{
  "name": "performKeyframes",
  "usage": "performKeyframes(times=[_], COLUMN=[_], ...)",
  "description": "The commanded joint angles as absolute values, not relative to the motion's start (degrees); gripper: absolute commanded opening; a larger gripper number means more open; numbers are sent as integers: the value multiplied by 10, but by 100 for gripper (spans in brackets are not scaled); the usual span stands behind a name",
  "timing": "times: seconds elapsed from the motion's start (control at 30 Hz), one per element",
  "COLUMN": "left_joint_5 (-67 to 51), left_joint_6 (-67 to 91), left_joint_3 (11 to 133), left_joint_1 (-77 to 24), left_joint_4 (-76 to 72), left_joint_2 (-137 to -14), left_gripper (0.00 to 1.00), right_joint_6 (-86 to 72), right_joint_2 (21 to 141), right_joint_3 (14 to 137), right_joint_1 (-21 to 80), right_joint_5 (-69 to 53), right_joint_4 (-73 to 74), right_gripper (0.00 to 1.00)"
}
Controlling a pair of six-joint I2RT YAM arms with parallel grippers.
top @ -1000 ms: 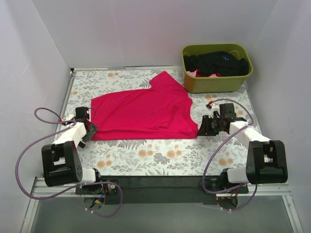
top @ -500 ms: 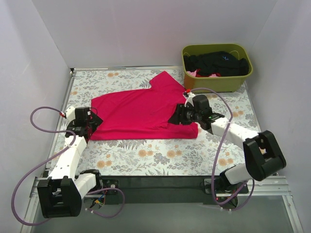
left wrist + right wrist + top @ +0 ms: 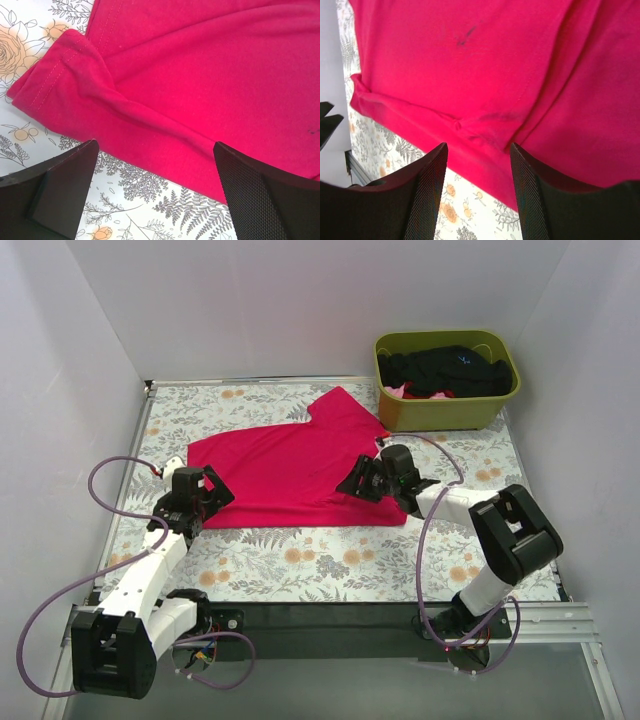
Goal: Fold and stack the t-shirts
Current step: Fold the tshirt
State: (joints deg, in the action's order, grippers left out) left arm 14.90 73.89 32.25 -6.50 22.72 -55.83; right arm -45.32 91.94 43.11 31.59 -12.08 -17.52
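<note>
Left wrist: left pincer [image 3: 155,145] spread wide over red t-shirt [image 3: 200,75].

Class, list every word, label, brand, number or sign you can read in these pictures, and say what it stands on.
No readable text in any view.
Black garment in the olive-green plastic bin: small blue mark, too small to read.
Crimson-red cloth t-shirt: dark smudge, not lettering.
Floral-printed table cover: flowers and ferns only.
</note>
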Motion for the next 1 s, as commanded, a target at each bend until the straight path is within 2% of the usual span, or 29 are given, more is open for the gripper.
performKeyframes(times=[0.0, 0.67, 0.97], left_joint_5=[146, 122, 122], left_joint_6=[731, 737, 737], left_joint_3=[330, 328, 329], left_joint_1=[-67, -68, -69], left_joint_4=[212, 207, 206], left_joint_2=[-552, -545, -543], left_gripper=[93, 93, 93], right_joint_6=[-482, -476, -456], right_joint_2=[946, 1015, 1069], right_joint_3=[423, 482, 576], right_joint_1=[319, 329, 330], right_joint_5=[-103, -155, -182], right_joint_4=[-226, -255, -254], right_gripper=[51, 50, 50])
